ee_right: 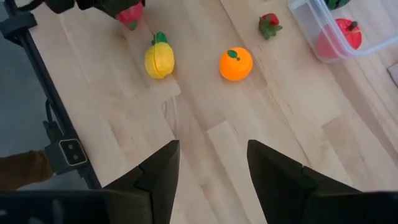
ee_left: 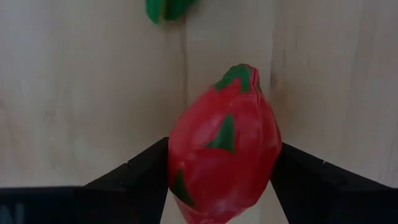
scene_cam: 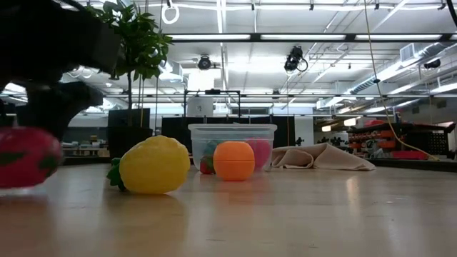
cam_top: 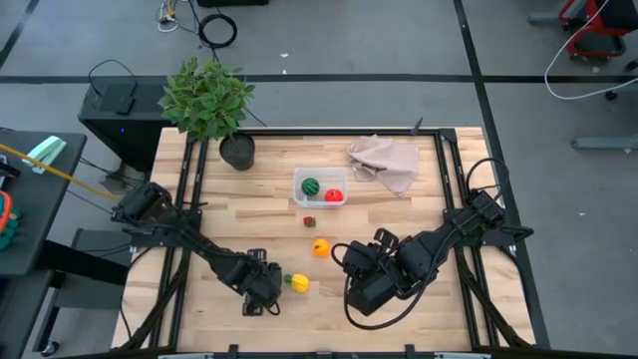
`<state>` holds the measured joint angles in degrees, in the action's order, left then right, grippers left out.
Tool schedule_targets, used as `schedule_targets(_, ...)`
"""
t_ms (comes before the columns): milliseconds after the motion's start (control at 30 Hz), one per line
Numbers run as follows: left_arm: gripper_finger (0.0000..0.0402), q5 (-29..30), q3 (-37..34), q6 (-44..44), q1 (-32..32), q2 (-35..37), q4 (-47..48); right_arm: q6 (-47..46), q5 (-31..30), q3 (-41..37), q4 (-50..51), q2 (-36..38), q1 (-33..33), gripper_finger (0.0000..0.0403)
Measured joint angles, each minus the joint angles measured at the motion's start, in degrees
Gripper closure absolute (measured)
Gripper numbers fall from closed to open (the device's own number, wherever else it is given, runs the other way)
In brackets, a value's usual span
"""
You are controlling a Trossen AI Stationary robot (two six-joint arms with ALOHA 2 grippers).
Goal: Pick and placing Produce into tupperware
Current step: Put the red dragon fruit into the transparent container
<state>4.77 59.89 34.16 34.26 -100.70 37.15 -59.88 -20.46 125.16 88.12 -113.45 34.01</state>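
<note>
Between the left gripper's (ee_left: 221, 177) fingers a red-and-green fruit (ee_left: 222, 162) sits pinched just above the wood, presumably bound for the tupperware (cam_top: 320, 188) far ahead, while the right gripper (ee_right: 208, 168) waits spread, yellow fruit (ee_right: 159, 60) well ahead.

My left gripper (ee_left: 221, 180) clamps a red-green fruit (ee_left: 222, 149); yellow fruit (cam_top: 298, 282) at its 3 o'clock, orange (cam_top: 320, 248), strawberry (cam_top: 309, 221) toward 1; watermelon (cam_top: 311, 186), red fruit (cam_top: 334, 195) inside the tupperware (cam_top: 320, 202).
</note>
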Motion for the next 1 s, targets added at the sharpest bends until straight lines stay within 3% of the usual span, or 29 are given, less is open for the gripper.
schedule_targets(133, 0.0154, -0.1, 1.5, 0.2, -1.8, 2.5, 0.3, -1.3, 0.4, 0.0, 0.7, 0.0, 1.2, 0.0208)
schedule_targets(300, 0.0159, -4.5, 6.6, 0.9, -3.8, 7.2, 5.7, -3.5, 1.1, 0.0, 1.9, 0.0, 2.1, 0.0208)
schedule_targets(633, 0.0163, -5.3, 25.8, -6.4, -6.7, 8.4, 24.5, -4.9, 2.0, 0.0, 1.9, 0.0, 3.3, 0.0208)
schedule_targets(800, 0.0157, -4.5, 31.0, -10.3, -12.5, 8.4, 26.7, -5.1, 2.4, 0.0, 1.9, 0.0, 4.1, 0.0208)
schedule_targets(1000, 0.0162, -4.5, 32.1, -17.7, -22.4, 8.2, 26.5, -5.1, 2.4, 0.0, 1.9, 0.0, 4.5, 0.0208)
